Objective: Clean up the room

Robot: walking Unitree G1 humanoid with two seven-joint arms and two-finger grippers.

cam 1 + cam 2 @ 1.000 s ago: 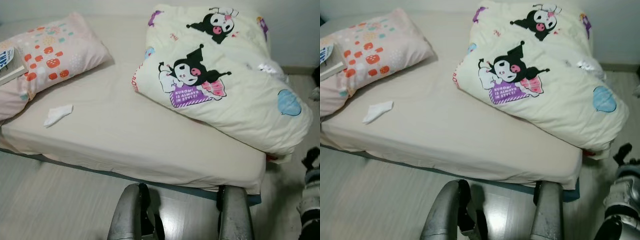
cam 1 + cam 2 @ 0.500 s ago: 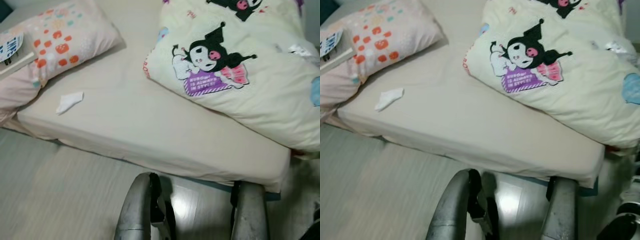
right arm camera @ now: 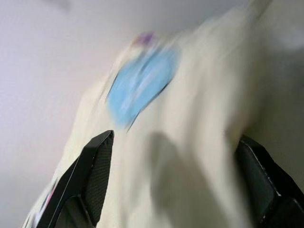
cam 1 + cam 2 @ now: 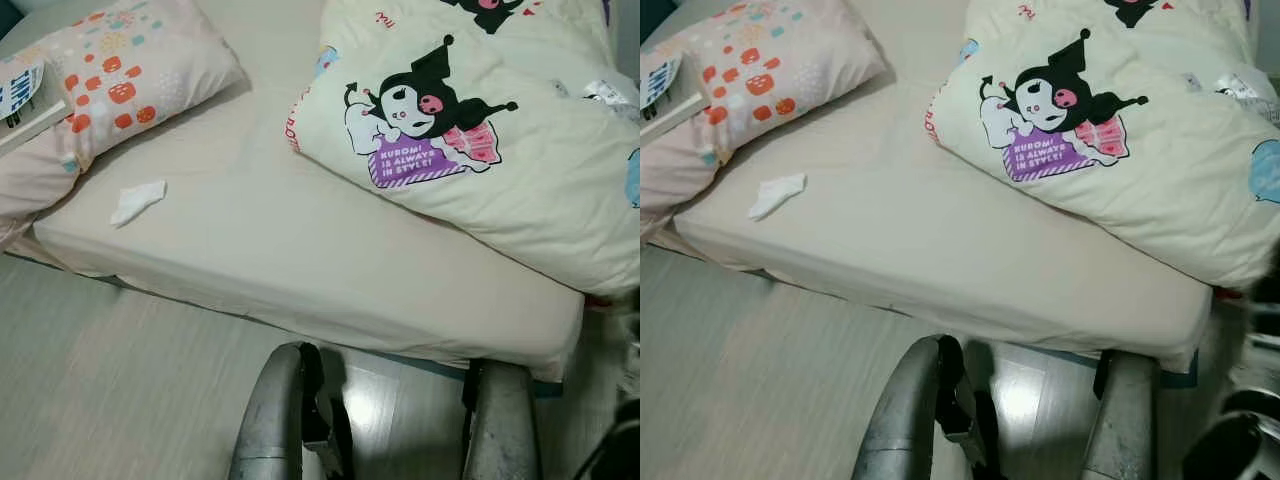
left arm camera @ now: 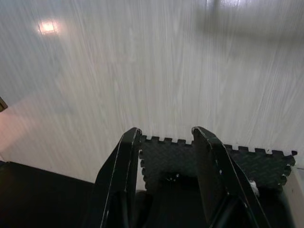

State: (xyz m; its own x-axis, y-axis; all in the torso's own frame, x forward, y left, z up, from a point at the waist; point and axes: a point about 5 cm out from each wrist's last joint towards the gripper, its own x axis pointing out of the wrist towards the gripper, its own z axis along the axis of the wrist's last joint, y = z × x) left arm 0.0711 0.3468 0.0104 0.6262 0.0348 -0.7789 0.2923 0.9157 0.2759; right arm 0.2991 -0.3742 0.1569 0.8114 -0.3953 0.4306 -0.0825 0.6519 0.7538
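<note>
Spread wide apart, the fingers of the right gripper (image 3: 173,190) are seen in the right wrist view on either side of a blurred stretch of the cream quilt (image 4: 500,150), whose pale blue patch lies just ahead of them; nothing is held between them. The left gripper (image 5: 166,137) is pointed down at the pale wooden floor (image 5: 142,61), its two black fingers (image 5: 121,166) set apart with nothing between them, above a dark foam mat (image 5: 171,156) with a toothed edge.

From the head views, two silver limbs (image 4: 270,420) of the robot are seen at the near edge, in front of a low bed (image 4: 260,250) covered by a beige sheet. The quilt, printed with black-and-pink cartoon figures and a purple label, is heaped on the bed's right side. A small crumpled white tissue (image 4: 138,201) lies on the bare sheet towards the left, well apart from the quilt. Beyond it a pink pillow (image 4: 120,80) with orange and teal marks is propped, and a book (image 4: 22,100) rests on the pillow's left end.
</note>
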